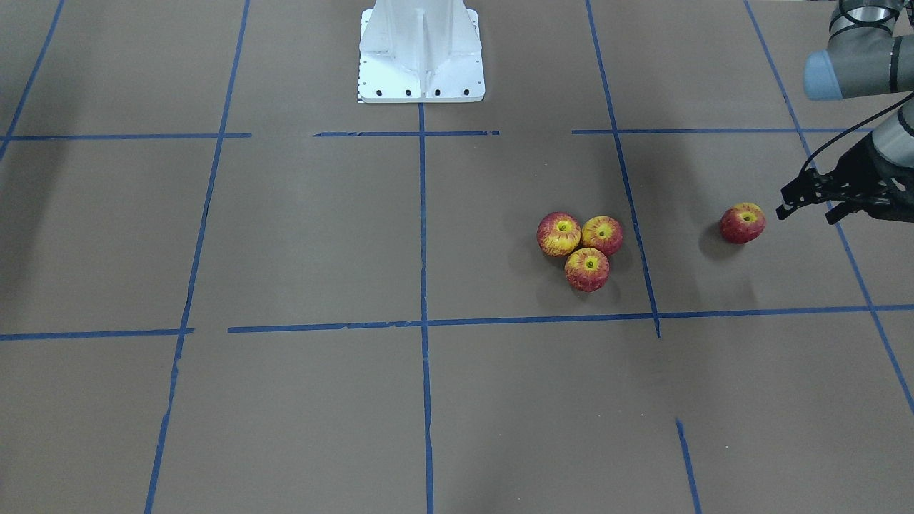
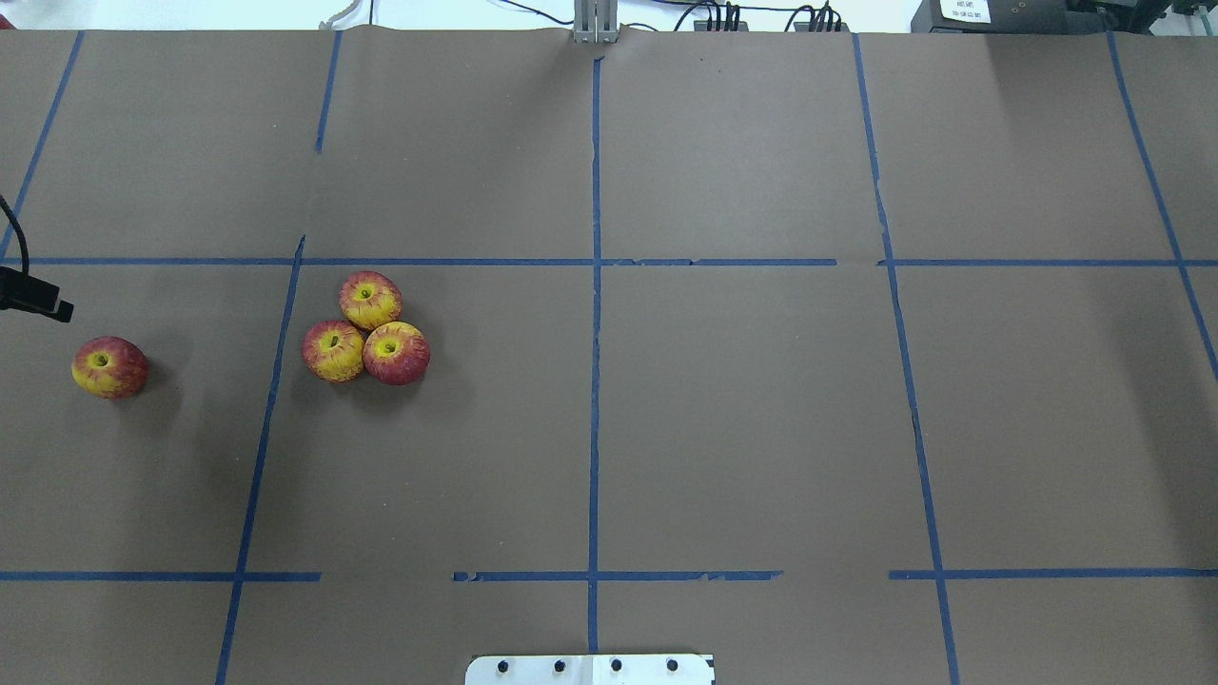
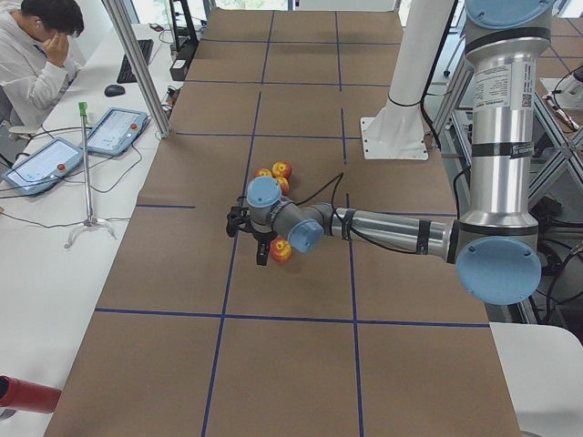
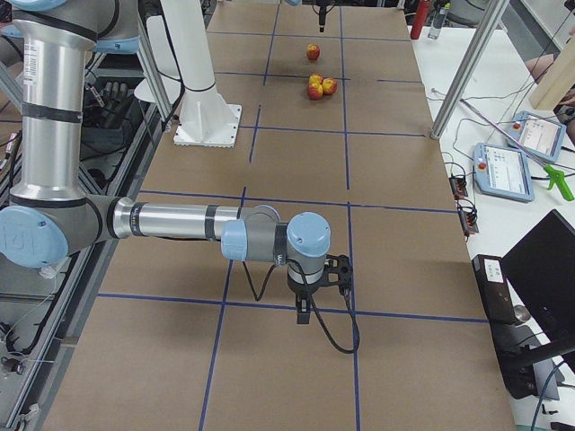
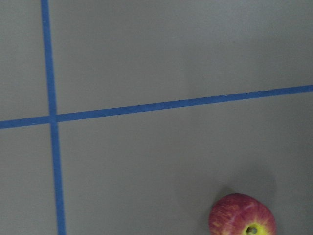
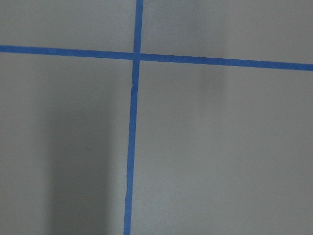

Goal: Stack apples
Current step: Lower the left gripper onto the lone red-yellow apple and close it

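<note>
Brown desk (image 1: 285, 235), blue-taped: three apples (image 1: 602, 234) touch in a cluster, fourth apple (image 1: 742, 223) apart. Stretched out low, left pincer (image 1: 796, 202) hangs beside it, seemingly wide, empty. Right pincer (image 4: 319, 287) is wide, too.

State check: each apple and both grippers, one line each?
apple cluster: three on the table, touching, none stacked.
lone apple: on the table, apart from the cluster, ungripped.
left gripper: open, empty, beside the lone apple.
right gripper: open; far from the apples.
</note>
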